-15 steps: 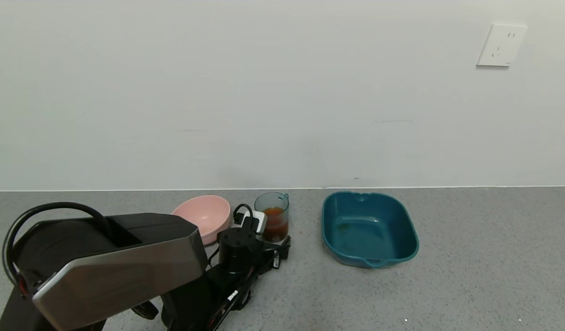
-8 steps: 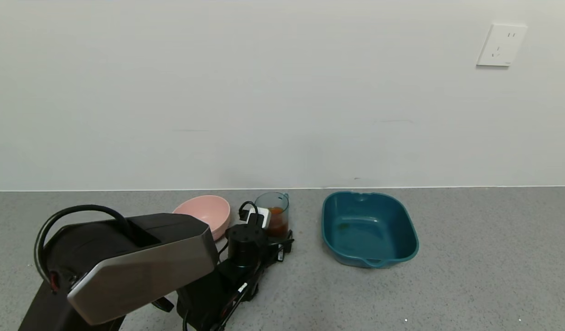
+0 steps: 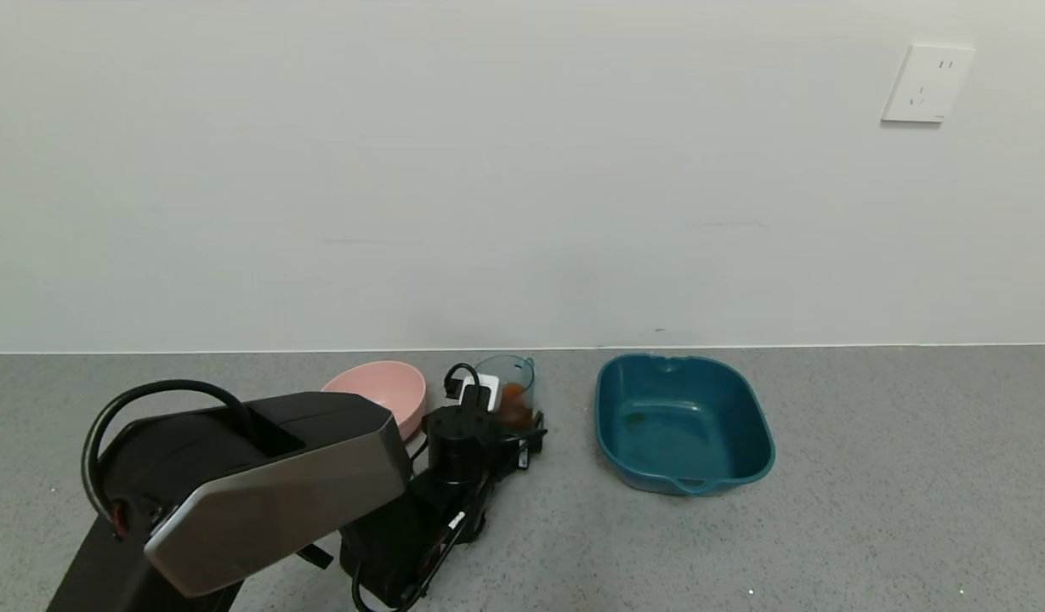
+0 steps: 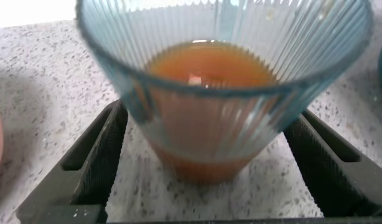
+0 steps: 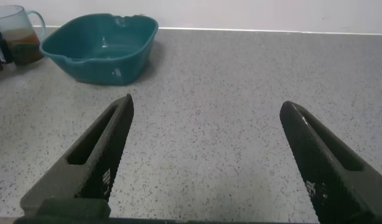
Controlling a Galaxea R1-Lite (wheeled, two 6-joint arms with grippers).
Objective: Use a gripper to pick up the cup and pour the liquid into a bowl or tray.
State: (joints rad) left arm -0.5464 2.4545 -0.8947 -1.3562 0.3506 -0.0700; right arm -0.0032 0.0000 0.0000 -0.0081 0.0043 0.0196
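Observation:
The ribbed teal-tinted cup [image 3: 515,384] stands upright on the grey counter, holding orange-red liquid [image 4: 206,65]. My left gripper [image 3: 507,429] has reached it from the near side and hides the cup's lower part in the head view. In the left wrist view the cup [image 4: 222,118] fills the space between the open fingers [image 4: 97,165], with a small gap on each side. The pale pink bowl [image 3: 384,393] stands just left of the cup. My right gripper [image 5: 206,155] is open and empty, high over bare counter and out of the head view.
A dark teal rectangular basin [image 3: 684,422] stands right of the cup and also shows in the right wrist view [image 5: 101,46]. The white wall runs close behind everything, with a socket [image 3: 926,83] high at the right.
My left arm has moved forward toward the wall, bringing its open fingers around the cup. The cup, bowl and basin have not moved.

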